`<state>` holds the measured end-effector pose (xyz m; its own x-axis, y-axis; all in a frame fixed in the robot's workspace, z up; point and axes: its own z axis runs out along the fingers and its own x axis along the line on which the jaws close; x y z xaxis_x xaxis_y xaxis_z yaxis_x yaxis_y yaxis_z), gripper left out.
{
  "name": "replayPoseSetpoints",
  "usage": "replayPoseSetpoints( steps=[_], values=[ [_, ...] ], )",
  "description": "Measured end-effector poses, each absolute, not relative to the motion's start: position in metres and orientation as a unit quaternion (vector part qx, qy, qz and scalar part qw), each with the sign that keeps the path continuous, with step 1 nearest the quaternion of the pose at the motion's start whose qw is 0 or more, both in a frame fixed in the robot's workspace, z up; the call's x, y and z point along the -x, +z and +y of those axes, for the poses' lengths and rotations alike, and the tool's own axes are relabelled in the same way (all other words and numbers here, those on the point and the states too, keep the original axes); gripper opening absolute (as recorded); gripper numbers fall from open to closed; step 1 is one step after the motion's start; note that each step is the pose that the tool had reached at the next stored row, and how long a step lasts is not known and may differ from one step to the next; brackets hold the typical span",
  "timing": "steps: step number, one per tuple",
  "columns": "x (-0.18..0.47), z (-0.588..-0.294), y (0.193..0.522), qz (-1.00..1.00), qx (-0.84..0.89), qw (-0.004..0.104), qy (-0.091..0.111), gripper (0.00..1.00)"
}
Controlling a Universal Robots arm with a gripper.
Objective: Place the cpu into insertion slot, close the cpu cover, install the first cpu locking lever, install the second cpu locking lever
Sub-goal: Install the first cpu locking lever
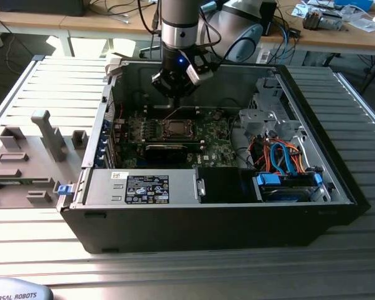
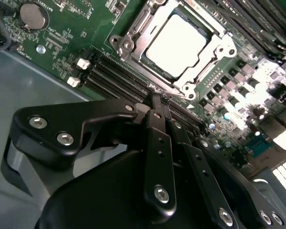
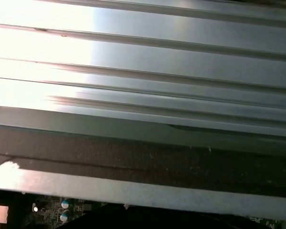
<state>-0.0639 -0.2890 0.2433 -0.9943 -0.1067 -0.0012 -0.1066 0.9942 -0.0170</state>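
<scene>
So the gripper (image 1: 175, 102) is seen hanging inside the open computer case (image 1: 337, 206) in the exterior view, parked just above the motherboard (image 1: 219, 150) and a bit behind the socket. In the second wrist view the gripper (image 2: 158, 98) is shown with its black fingers (image 2: 158, 143) pressed together into a narrow point, nothing pinched between them, tips hovering over the memory slots (image 2: 117, 78) right beside the socket. The cpu (image 2: 177, 44) is already seated in the socket, its dull silver top plainly visible, and the cpu cover (image 2: 144, 34) is laid down flat around it, framing the chip through its square opening. Whether the locking levers are latched can't really be told from here. A coin cell battery (image 2: 32, 15) is spotted off in the board's corner. In the first wrist view, the ribbed metal table (image 3: 143, 57) is caught beyond the case wall (image 3: 143, 160).
</scene>
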Motion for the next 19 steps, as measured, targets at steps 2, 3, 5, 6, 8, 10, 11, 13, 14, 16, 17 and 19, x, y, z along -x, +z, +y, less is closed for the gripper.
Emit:
replayPoseSetpoints(
  steps=[2, 3, 5, 6, 8, 10, 11, 13, 14, 16, 17, 19],
  values=[
    [0.064, -0.289, 0.248, 0.999, 0.053, 0.001, -0.01, 0.11],
    [0.064, -0.289, 0.253, 0.998, 0.053, 0.001, -0.013, 0.11],
    [0.064, -0.288, 0.257, 0.998, 0.053, 0.001, -0.016, 0.11],
    [0.065, -0.288, 0.257, 0.998, 0.053, 0.001, -0.017, 0.11],
    [0.073, -0.288, 0.251, 0.998, 0.053, 0.001, -0.017, 0.11],
    [0.077, -0.288, 0.245, 0.998, 0.053, 0.001, -0.017, 0.11],
    [0.077, -0.288, 0.243, 0.998, 0.053, 0.001, -0.017, 0.11],
    [0.077, -0.288, 0.236, 0.998, 0.054, 0.001, -0.017, 0.11],
    [0.077, -0.288, 0.233, 0.998, 0.054, 0.001, -0.017, 0.11],
    [0.077, -0.288, 0.228, 0.998, 0.054, 0.001, -0.017, 0.11],
    [0.077, -0.288, 0.226, 0.998, 0.054, 0.001, -0.017, 0.11],
    [0.077, -0.288, 0.221, 0.998, 0.054, 0.001, -0.017, 0.11]
  ],
)
